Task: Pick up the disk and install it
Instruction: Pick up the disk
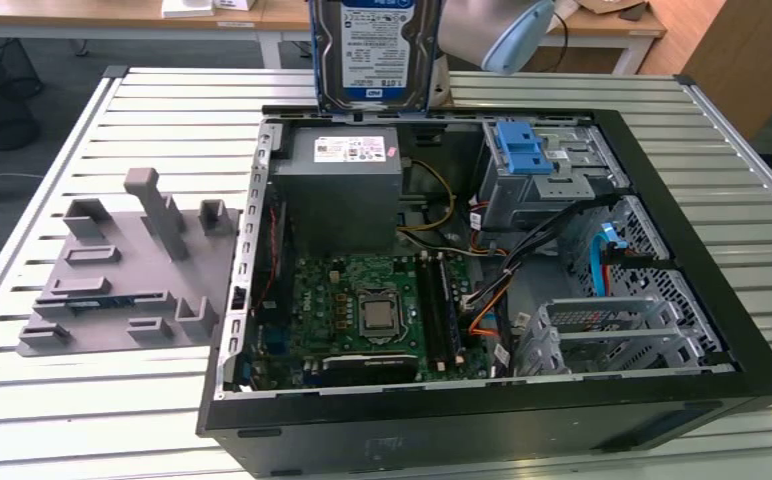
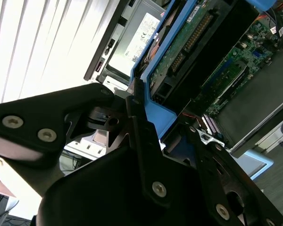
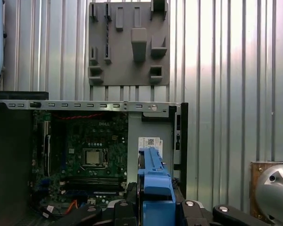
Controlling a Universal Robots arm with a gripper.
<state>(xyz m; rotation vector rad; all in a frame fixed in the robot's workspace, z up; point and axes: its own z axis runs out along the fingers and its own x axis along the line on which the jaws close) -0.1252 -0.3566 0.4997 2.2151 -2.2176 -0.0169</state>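
The disk (image 1: 375,50) is off the counter and held in the air, standing on edge with its white-and-blue label facing the exterior view and its blue carrier bracket running down both sides. The end effector (image 2: 162,125) is clamped on that bracket: in both wrist views black fingers (image 2: 137,106) press against the blue plastic from either side, and the drive's green circuit-board face (image 2: 179,52) extends away from the grip. In the first wrist view the bracket's blue edge (image 3: 152,172) rises out from between the end effector (image 3: 154,208) fingers. Below the end effector lies the open computer case (image 1: 706,300) on its side. The grey power supply box (image 1: 339,185) with its white sticker is the part of the case closest under the held disk. Farther from the end effector, past the power supply, sits the green motherboard (image 1: 366,305). To one side of it is a drive bay carrying a blue latch piece (image 1: 520,150), with a metal drive cage (image 1: 613,335) beyond. Outside the case, well apart from the end effector, a grey parts fixture (image 1: 126,270) rests on the slatted metal counter (image 1: 66,130).
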